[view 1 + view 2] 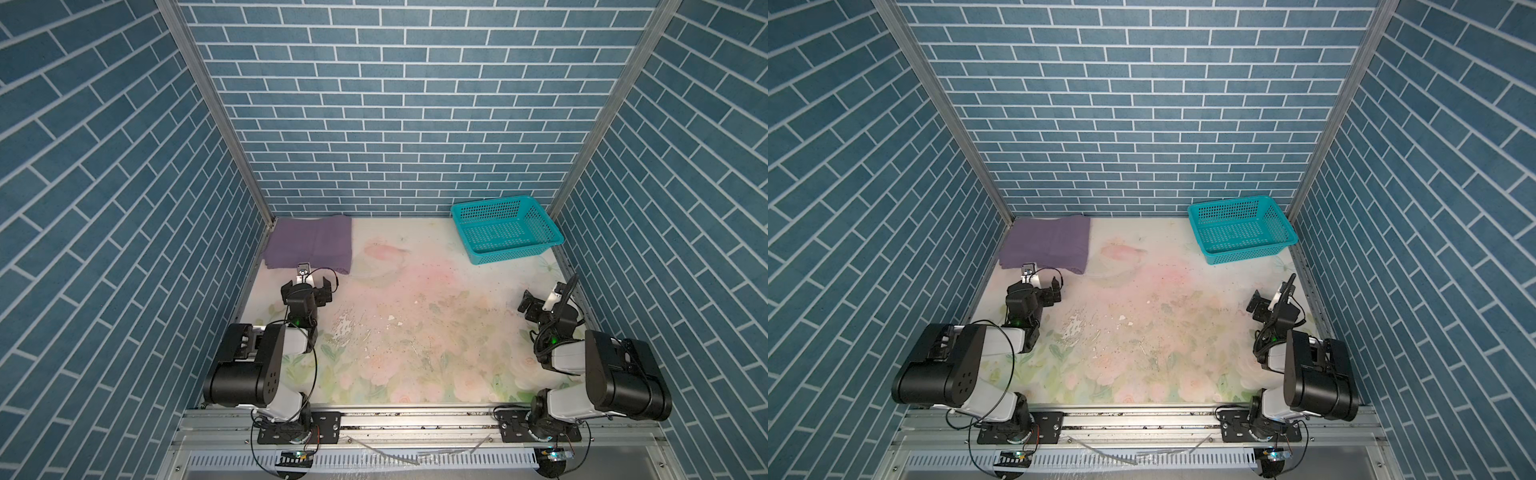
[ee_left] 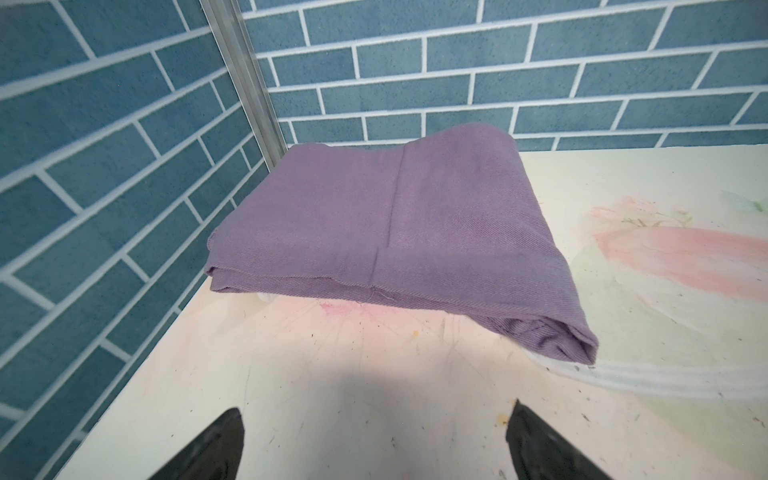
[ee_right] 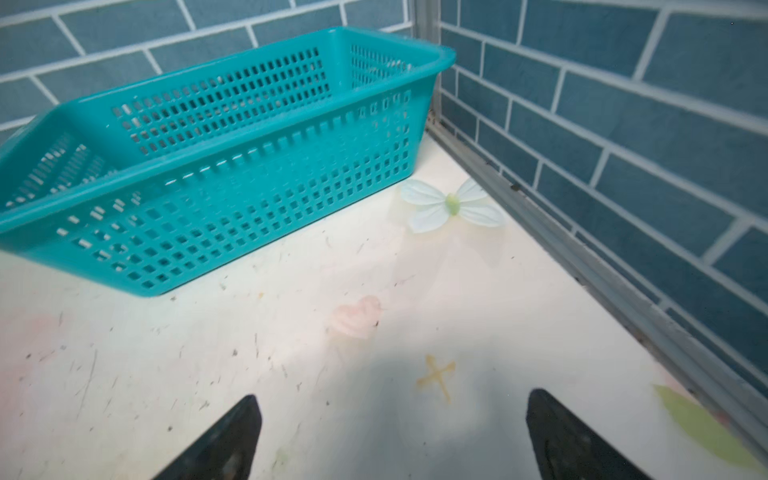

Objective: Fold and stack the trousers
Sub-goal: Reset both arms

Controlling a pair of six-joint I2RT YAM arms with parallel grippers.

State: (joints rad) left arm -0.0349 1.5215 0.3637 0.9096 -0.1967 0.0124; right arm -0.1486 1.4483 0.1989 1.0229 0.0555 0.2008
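Note:
The muted-purple trousers lie folded into a flat rectangular bundle in the far left corner of the table, against both walls. In the left wrist view the trousers show several stacked layers along their near edge. My left gripper hovers just in front of that edge, open and empty, a short gap from the cloth. My right gripper is open and empty over the table near the right wall, short of the basket.
A teal perforated plastic basket stands empty at the far right corner. The floral-printed table is hemmed by blue brick-patterned walls on three sides, with metal rails along its edges.

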